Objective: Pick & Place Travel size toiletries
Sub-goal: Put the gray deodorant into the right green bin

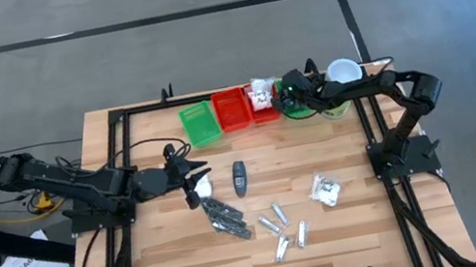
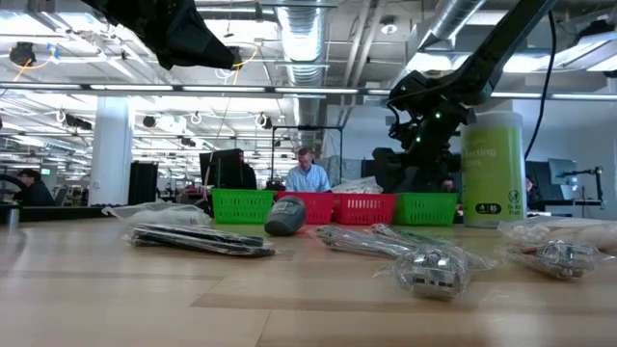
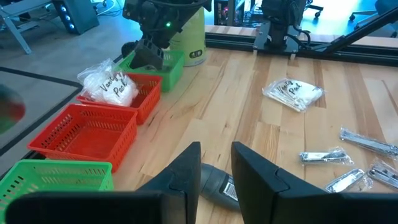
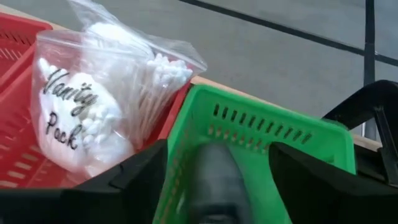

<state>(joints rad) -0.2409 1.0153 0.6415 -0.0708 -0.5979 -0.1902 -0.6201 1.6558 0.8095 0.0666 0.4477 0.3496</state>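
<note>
From above: right gripper (image 1: 293, 92) over the green tray (image 1: 312, 106) at the back edge; left gripper (image 1: 194, 175) near the middle.

Right wrist: fingers spread wide, grey oval piece (image 4: 214, 177) between them in the tray, white packet (image 4: 93, 112) just beside, in a red tray (image 4: 15, 43).

Left wrist: fingers slightly apart, empty.

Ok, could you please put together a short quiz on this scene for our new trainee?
1. True or false: a white packet lies in a red tray.
2. The right hand is above: A) a green tray; B) a silver tube; C) bare table.
3. How many trays stand in the row along the table's far edge?
Key: 1 true; 2 A; 3 four.
</note>
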